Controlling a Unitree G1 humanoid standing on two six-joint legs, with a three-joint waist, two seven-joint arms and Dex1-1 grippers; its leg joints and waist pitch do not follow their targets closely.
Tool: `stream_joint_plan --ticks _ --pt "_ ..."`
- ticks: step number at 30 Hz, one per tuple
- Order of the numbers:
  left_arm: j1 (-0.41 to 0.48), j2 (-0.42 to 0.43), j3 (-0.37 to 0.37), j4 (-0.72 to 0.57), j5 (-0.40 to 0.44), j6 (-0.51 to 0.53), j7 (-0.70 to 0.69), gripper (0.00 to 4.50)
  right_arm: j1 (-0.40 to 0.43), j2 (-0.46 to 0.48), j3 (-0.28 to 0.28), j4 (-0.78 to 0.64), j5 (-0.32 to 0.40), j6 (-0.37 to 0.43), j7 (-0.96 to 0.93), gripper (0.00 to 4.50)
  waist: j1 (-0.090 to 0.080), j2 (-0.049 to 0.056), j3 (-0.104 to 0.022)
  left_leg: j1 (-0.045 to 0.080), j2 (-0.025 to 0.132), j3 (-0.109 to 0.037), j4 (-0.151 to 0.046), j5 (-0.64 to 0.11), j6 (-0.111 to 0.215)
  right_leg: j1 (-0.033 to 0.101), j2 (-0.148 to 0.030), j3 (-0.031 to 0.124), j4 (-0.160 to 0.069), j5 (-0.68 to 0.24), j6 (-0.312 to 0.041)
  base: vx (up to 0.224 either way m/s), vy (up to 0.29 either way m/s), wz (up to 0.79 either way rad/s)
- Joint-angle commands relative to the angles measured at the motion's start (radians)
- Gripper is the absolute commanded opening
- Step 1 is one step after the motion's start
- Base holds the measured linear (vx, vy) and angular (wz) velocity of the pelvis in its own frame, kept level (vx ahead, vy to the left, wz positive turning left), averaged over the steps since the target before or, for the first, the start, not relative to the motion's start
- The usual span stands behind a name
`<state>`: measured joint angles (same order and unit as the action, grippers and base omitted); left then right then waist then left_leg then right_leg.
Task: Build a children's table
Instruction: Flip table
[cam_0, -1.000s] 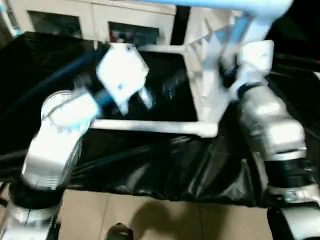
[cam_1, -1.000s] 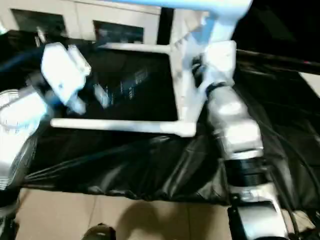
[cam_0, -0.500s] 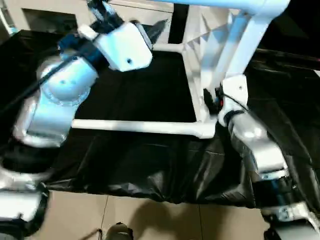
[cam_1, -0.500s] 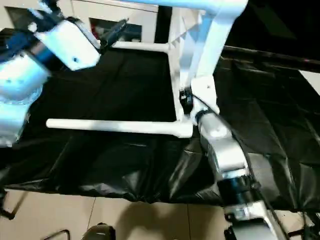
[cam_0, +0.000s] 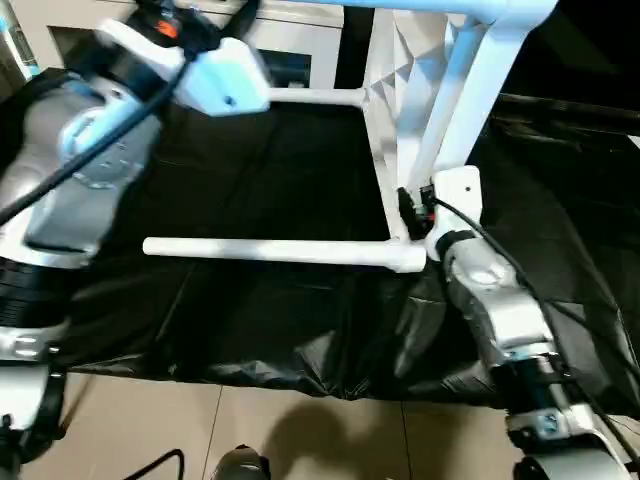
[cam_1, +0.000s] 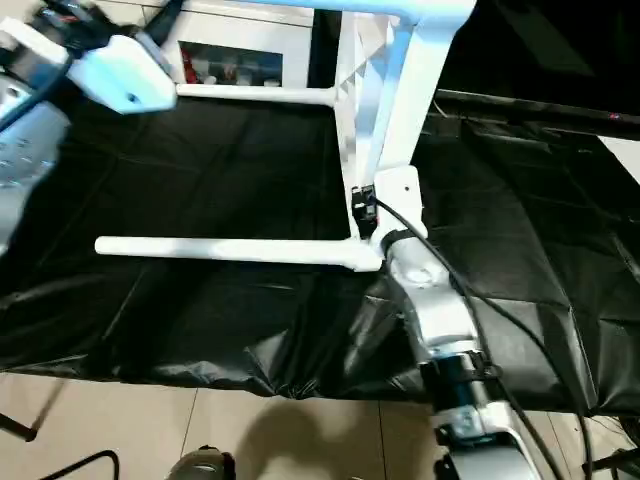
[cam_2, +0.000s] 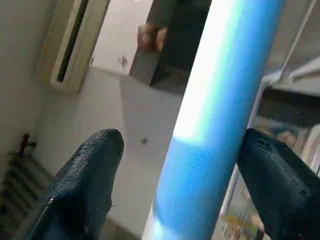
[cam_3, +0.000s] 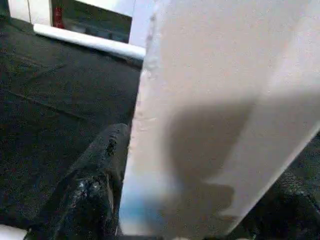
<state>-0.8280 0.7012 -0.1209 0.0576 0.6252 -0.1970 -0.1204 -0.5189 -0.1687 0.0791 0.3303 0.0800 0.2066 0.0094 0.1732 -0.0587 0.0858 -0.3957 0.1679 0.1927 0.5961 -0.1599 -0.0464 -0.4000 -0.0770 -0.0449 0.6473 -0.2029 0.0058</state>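
The children's table stands on its side on black sheeting. Its white top (cam_0: 385, 150) is upright, with the ribbed underside facing left. One leg (cam_0: 270, 252) lies low and near, another leg (cam_0: 315, 97) runs along the back, and an upper leg (cam_0: 430, 8) crosses the top of the view. My left gripper (cam_2: 192, 170) is raised high at the left and stands open. The upper leg (cam_2: 215, 110) runs between its fingers (cam_2: 92, 175) with a gap only on the left. My right gripper (cam_0: 414, 205) sits at the top's near edge (cam_3: 200, 100), low by the bottom corner socket.
Black plastic sheeting (cam_0: 250, 330) covers the work surface and hangs over its front edge. Below it is tiled floor (cam_0: 300, 430). A white cabinet with glass doors (cam_0: 290, 60) stands behind. A black cable (cam_0: 90, 150) runs over my left forearm.
My right gripper has slid down the top's near edge toward the bottom corner. My left arm has swung up and back to the upper leg.
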Motion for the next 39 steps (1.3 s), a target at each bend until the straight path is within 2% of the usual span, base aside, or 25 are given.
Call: stream_joint_plan --ticks 1,2,3,6,9,12,14,15,19,21,28,30,32,33,34,36,37,38,39 --pt "0.004 0.011 0.005 0.008 0.027 -0.006 0.020 3.99 -0.026 0.002 -0.022 0.031 -0.001 -0.047 0.018 3.06 0.003 0.027 -0.090 0.034 0.058 -0.043 -0.077 -0.301 -0.107 0.026 -0.078 0.040 -0.067 -0.128 -0.154 0.000 0.000 0.00" --pt "0.005 0.013 0.003 0.012 0.028 -0.008 0.019 3.99 -0.029 0.003 -0.023 0.041 -0.001 -0.059 0.021 3.06 0.003 0.027 -0.089 0.034 0.057 -0.042 -0.077 -0.301 -0.105 0.025 -0.079 0.041 -0.067 -0.126 -0.156 0.000 0.000 0.00" --pt "0.006 0.013 0.005 0.018 0.028 -0.012 0.022 3.72 -0.034 0.003 -0.023 0.055 -0.003 -0.074 0.023 2.79 0.004 0.030 -0.090 0.033 0.058 -0.042 -0.076 -0.295 -0.103 0.026 -0.079 0.041 -0.066 -0.116 -0.160 0.000 0.000 0.00" --pt "0.001 0.008 0.009 0.045 0.011 -0.009 0.014 3.60 -0.058 0.007 -0.035 0.120 0.003 -0.129 0.044 2.66 0.005 0.031 -0.093 0.031 0.055 -0.040 -0.072 -0.270 -0.097 0.026 -0.079 0.040 -0.061 -0.073 -0.174 0.000 0.000 0.00" --pt "-0.003 0.010 0.012 0.073 0.015 -0.007 0.028 3.23 -0.078 0.007 -0.041 0.175 0.000 -0.171 0.056 2.34 0.005 0.031 -0.096 0.028 0.055 -0.040 -0.070 -0.242 -0.089 0.031 -0.076 0.038 -0.056 -0.035 -0.181 0.000 0.000 0.00" --pt "-0.008 0.010 0.013 0.088 0.020 -0.004 0.034 3.12 -0.086 0.008 -0.044 0.196 -0.001 -0.188 0.061 2.25 0.003 0.033 -0.095 0.028 0.055 -0.039 -0.068 -0.250 -0.088 0.029 -0.075 0.037 -0.056 -0.031 -0.189 0.000 0.000 0.00" --pt "-0.013 0.008 0.015 0.100 0.017 -0.001 0.033 2.87 -0.093 0.008 -0.047 0.215 -0.003 -0.207 0.066 2.09 0.004 0.033 -0.095 0.029 0.055 -0.039 -0.068 -0.257 -0.086 0.029 -0.075 0.036 -0.056 -0.034 -0.190 0.000 0.000 0.00" --pt "-0.016 0.006 0.017 0.108 0.016 0.006 0.032 2.80 -0.097 0.008 -0.047 0.227 -0.007 -0.219 0.069 2.06 0.004 0.037 -0.094 0.030 0.056 -0.040 -0.070 -0.273 -0.086 0.027 -0.076 0.037 -0.059 -0.052 -0.190 0.000 0.000 0.00" --pt "-0.025 0.009 0.021 0.131 0.020 0.022 0.031 2.56 -0.102 0.010 -0.052 0.244 -0.012 -0.245 0.078 2.01 0.006 0.035 -0.093 0.030 0.055 -0.040 -0.071 -0.296 -0.083 0.027 -0.077 0.038 -0.063 -0.090 -0.187 0.000 0.000 0.00" --pt "-0.026 0.011 0.022 0.133 0.022 0.023 0.033 2.38 -0.104 0.009 -0.053 0.249 -0.014 -0.252 0.081 1.98 0.007 0.040 -0.095 0.031 0.057 -0.040 -0.071 -0.301 -0.082 0.025 -0.078 0.038 -0.064 -0.097 -0.185 0.000 0.000 0.00" --pt "0.003 -0.043 0.048 0.070 -0.087 0.055 -0.028 2.04 -0.124 -0.033 -0.063 0.235 -0.033 -0.286 0.089 1.96 0.011 0.042 -0.097 0.028 0.056 -0.039 -0.069 -0.271 -0.076 0.028 -0.078 0.037 -0.060 -0.067 -0.195 0.000 0.000 0.00" --pt "0.032 -0.078 0.073 0.040 -0.147 0.084 -0.039 2.02 -0.143 -0.073 -0.079 0.209 -0.035 -0.289 0.100 1.96 0.015 0.039 -0.098 0.024 0.056 -0.036 -0.063 -0.230 -0.056 0.032 -0.079 0.038 -0.057 -0.040 -0.201 0.000 0.000 0.00" --pt "0.073 -0.117 0.134 0.014 -0.227 0.130 -0.028 2.02 -0.181 -0.140 -0.104 0.175 -0.039 -0.285 0.115 1.96 0.021 0.035 -0.100 0.020 0.054 -0.031 -0.058 -0.185 -0.033 0.035 -0.077 0.038 -0.054 -0.014 -0.206 0.000 0.000 0.00" --pt "0.083 -0.128 0.154 0.009 -0.250 0.146 -0.024 2.02 -0.193 -0.157 -0.114 0.167 -0.037 -0.283 0.121 1.96 0.025 0.031 -0.101 0.015 0.051 -0.028 -0.053 -0.153 -0.011 0.038 -0.075 0.038 -0.053 -0.006 -0.207 0.000 0.000 0.00" --pt "0.087 -0.134 0.164 0.007 -0.261 0.153 -0.023 2.02 -0.198 -0.165 -0.119 0.163 -0.035 -0.283 0.124 1.96 0.029 0.032 -0.105 0.015 0.049 -0.026 -0.048 -0.131 0.002 0.038 -0.074 0.039 -0.050 0.005 -0.208 0.000 0.000 0.00" --pt "0.129 -0.139 0.217 -0.001 -0.293 0.169 -0.009 2.02 -0.245 -0.224 -0.152 0.135 -0.019 -0.267 0.152 1.95 0.035 0.033 -0.111 0.003 0.044 -0.022 -0.035 -0.049 0.058 0.035 -0.071 0.039 -0.042 0.055 -0.208 0.000 0.000 0.00" --pt "0.137 -0.144 0.229 -0.004 -0.304 0.175 -0.008 2.02 -0.253 -0.234 -0.158 0.132 -0.016 -0.264 0.157 1.94 0.036 0.034 -0.110 -0.002 0.042 -0.021 -0.031 -0.036 0.074 0.032 -0.068 0.038 -0.040 0.069 -0.212 0.000 0.000 0.00" --pt "0.155 -0.156 0.255 -0.008 -0.328 0.188 -0.005 2.02 -0.273 -0.256 -0.168 0.124 -0.012 -0.258 0.168 1.94 0.037 0.037 -0.109 -0.002 0.044 -0.022 -0.032 -0.046 0.075 0.029 -0.067 0.037 -0.041 0.056 -0.214 0.000 0.000 0.00" --pt "0.168 -0.160 0.269 -0.013 -0.333 0.195 -0.006 2.02 -0.284 -0.270 -0.173 0.121 -0.012 -0.255 0.176 1.93 0.037 0.036 -0.106 -0.002 0.045 -0.021 -0.031 -0.084 0.074 0.025 -0.066 0.037 -0.046 0.006 -0.211 0.000 0.000 0.00"
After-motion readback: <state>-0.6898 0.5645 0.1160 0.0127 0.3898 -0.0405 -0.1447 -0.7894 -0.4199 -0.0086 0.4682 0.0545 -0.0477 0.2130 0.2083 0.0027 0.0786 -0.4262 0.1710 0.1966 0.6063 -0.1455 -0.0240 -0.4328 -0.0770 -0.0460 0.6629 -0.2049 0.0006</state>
